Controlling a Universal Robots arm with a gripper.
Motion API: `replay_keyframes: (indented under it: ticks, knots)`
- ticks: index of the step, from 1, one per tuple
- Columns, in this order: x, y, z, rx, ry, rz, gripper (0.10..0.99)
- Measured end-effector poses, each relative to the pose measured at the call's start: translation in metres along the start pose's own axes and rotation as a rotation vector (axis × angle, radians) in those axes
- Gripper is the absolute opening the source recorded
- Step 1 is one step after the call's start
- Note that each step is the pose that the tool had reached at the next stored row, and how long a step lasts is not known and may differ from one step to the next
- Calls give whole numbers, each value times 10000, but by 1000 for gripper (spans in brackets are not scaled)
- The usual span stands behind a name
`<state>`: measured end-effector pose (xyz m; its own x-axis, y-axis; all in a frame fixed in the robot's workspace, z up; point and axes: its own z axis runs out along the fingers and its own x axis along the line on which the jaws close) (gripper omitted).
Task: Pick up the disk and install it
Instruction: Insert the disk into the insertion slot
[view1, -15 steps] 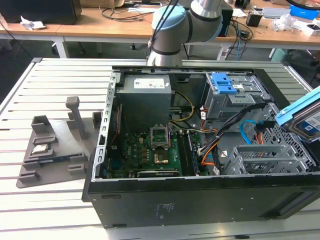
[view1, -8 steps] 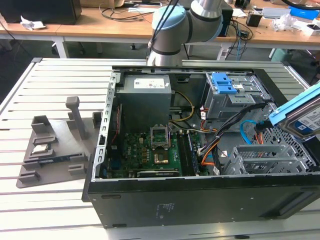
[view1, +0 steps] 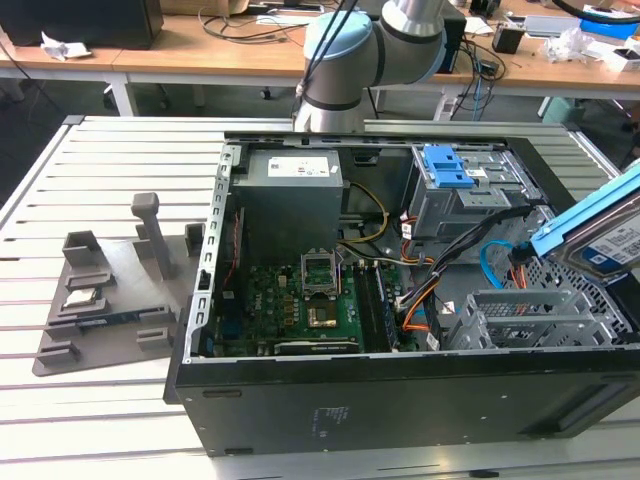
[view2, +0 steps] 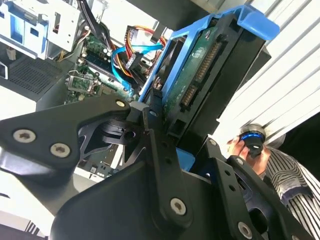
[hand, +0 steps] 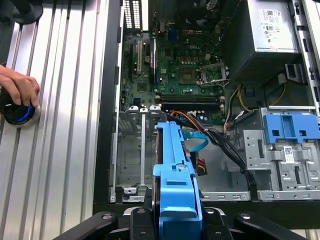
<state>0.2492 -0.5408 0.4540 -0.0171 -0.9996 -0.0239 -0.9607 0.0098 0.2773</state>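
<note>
One tool (hand: 177, 212) grips partly hidden disk (hand: 175, 160).

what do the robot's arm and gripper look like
The arm has silver-grey tube sections and rounded joints with light blue caps, with black cables running along it. The gripper is matte black, built of flat linkage bars fastened with silver screws.

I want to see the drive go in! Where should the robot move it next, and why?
Probably ease the disk down toward the perforated metal drive cage: the gripper grips it above the open computer case, tilted, not yet in the cage.
</note>
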Motion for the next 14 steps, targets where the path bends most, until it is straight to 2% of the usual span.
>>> replay_keyframes:
  ticks: [2, 3, 5, 6, 10, 14]
  knots:
    - [4, 69, 29, -2, -8, -2, 361]
    - [8, 139, 54, -2, -11, -4, 361]
    - [10, 199, 74, -1, -13, -3, 361]
    - [14, 266, 101, -1, -18, -4, 361]
    - [22, 299, 121, -2, -25, -7, 361]
    - [114, 308, 164, -1, -18, -9, 361]
